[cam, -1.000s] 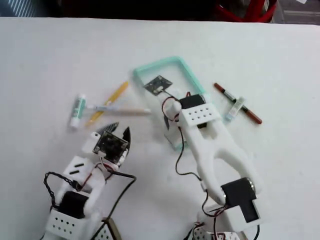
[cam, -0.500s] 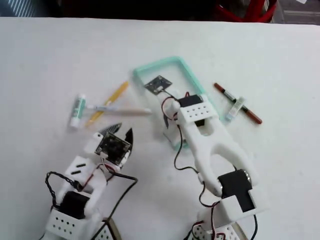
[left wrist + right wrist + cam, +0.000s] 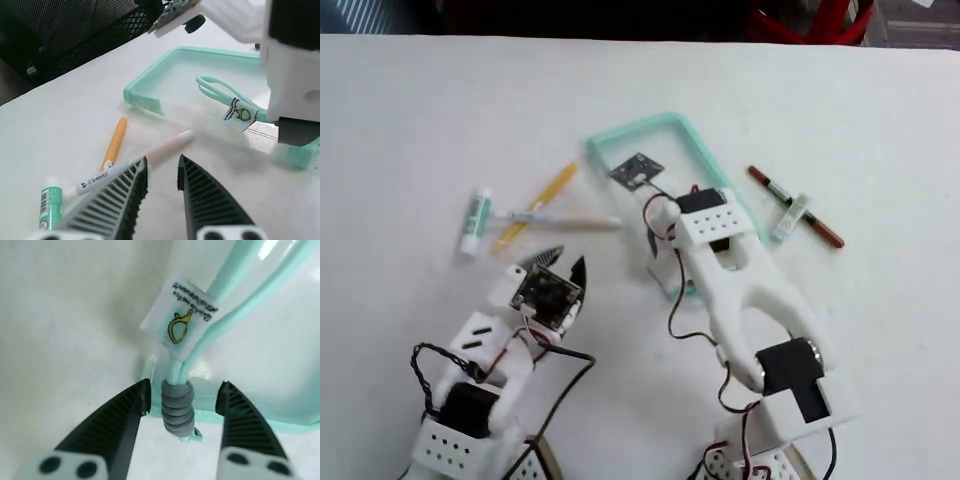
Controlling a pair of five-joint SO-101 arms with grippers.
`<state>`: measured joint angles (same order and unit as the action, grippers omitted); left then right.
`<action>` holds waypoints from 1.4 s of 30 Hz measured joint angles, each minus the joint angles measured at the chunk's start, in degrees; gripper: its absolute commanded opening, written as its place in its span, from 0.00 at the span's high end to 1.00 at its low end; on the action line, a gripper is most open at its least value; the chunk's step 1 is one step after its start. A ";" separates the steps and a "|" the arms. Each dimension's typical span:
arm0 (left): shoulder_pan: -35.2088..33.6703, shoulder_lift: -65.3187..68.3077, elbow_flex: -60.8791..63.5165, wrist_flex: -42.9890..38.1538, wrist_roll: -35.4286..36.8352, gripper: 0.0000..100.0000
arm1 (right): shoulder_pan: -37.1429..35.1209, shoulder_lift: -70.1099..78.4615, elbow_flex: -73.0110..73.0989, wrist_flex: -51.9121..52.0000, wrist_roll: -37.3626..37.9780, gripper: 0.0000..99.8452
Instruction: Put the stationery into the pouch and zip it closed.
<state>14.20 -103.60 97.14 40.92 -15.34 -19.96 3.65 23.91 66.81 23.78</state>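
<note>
White plastic left arm point(image 3: 470, 370) angled in from the near edge, left gripper point(image 3: 161, 162) held low, its black ridged jaws narrowly parted, white plastic right arm point(image 3: 750, 290) stretched forward, right gripper point(image 3: 183, 390) pointing down, jaws wide apart

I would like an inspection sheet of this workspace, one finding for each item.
Surface: plain white table.
Job's things: clear pouch with mint-green edge; yellow pencil, white-and-pink pen, green-and-white tube beside it; red-brown pen and small white tube on its other side.
Clutter: nothing seen.
Jaws: left jaws open near the white-and-pink pen; right jaws open astride the grey ribbed zip pull.
Cables: black cable by the left arm; red-and-black wires along the right arm.
Surroundings: red object beyond the table; black mesh seat.
</note>
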 measured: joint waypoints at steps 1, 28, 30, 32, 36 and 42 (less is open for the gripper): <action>0.00 0.00 0.00 0.00 0.00 0.88 | -0.09 0.00 0.00 0.44 0.09 0.77; 0.00 0.00 0.00 0.00 0.00 0.88 | 3.16 -1.76 0.00 2.02 0.09 0.97; 0.00 0.00 0.00 0.00 0.00 0.88 | 3.52 -1.76 0.00 2.02 0.09 0.97; 0.00 0.00 0.00 0.00 0.00 0.87 | 4.13 -1.76 0.00 1.85 0.09 0.98; 0.00 0.00 0.00 0.00 0.00 0.83 | 6.77 -1.76 0.00 1.14 0.09 0.98; 0.00 0.00 0.00 0.00 3.78 0.79 | 8.62 -12.84 0.09 3.16 0.00 0.98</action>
<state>14.20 -103.60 97.14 40.92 -11.56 -11.34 -9.19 24.00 69.98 23.78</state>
